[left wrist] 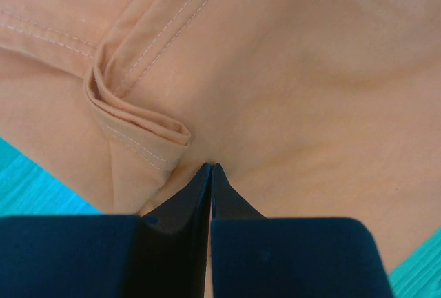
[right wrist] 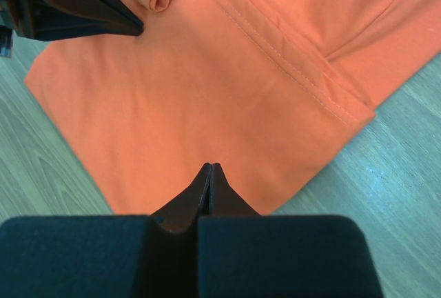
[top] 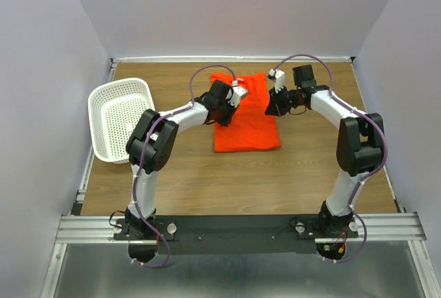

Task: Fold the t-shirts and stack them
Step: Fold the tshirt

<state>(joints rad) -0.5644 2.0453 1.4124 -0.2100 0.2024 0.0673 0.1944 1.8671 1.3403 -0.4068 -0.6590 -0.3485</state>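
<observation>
From the top I see the t-shirt [top: 248,129] lying folded mid-desk [top: 207,174] between both arms, the left wrist shows my left gripper [left wrist: 210,168] clenched, tips on the cloth, and the right wrist shows the right gripper [right wrist: 210,167] clenched over it.

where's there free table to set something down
Widest bare wood: the table strip between the t-shirt's near hem and the arm bases. Also the far right corner, beyond the right arm. Crowded: the middle back, where both arms meet over the shirt, and the left, taken by the white basket and left arm.
</observation>
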